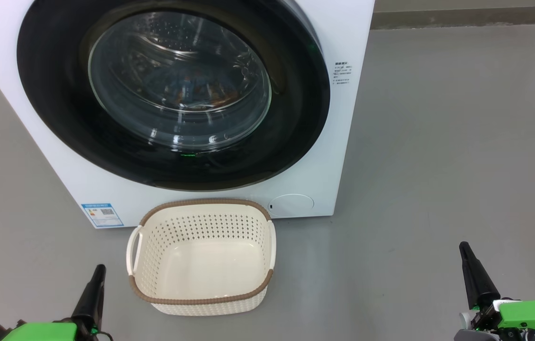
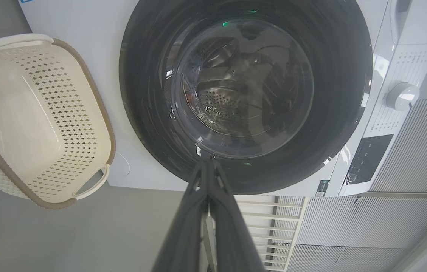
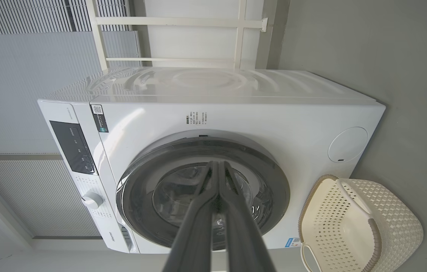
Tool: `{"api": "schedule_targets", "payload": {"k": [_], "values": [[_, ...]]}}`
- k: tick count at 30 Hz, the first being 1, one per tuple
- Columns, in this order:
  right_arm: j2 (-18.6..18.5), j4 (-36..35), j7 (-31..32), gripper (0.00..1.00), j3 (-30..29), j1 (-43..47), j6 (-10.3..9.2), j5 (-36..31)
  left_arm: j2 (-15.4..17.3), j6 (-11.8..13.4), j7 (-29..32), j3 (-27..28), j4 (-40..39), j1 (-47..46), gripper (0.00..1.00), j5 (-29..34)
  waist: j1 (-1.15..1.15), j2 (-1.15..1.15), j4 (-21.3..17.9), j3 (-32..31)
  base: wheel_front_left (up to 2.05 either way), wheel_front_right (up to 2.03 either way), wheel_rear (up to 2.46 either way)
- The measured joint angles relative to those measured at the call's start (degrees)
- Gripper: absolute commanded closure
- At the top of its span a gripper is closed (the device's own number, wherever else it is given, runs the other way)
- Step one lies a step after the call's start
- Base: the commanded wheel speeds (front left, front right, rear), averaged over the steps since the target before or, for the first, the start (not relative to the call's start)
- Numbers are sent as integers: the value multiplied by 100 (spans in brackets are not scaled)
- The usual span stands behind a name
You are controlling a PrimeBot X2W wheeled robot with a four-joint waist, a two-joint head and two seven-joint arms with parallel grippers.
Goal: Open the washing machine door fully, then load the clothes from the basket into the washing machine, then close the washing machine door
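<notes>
clothes (image 1: 201,98) sit behind the shut washing machine door (image 1: 172,90); basket (image 1: 203,204) just before it; left gripper (image 1: 99,271), right gripper (image 1: 463,247): jaws together.

The washer (image 1: 357,71) is plain white. Its door (image 1: 54,109) has a wide glossy black rim around clear glass. Behind the glass, the drum (image 1: 153,28) is steel grey, dotted with small holes, with orange flecks (image 1: 215,98) low down. Low on the washer's front, a label (image 1: 102,214) is blue and white. In front of the washer, the basket (image 1: 205,225) is cream-white, its walls patterned with rows of small holes, its rim woven-look brown. The floor (image 1: 438,142) around the washer is flat grey. The left gripper (image 1: 99,270) and right gripper (image 1: 464,247) have black fingers and bright green casings.
</notes>
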Motion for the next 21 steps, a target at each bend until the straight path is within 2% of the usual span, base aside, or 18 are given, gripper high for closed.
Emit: {"api": "schedule_targets", "payload": {"k": [21], "values": [[13, 0, 15, 100, -21, 0, 0, -4, -9, 0, 7, 22, 1, -1, 100, 30, 0, 0, 0, 0, 0, 0, 0]]}}
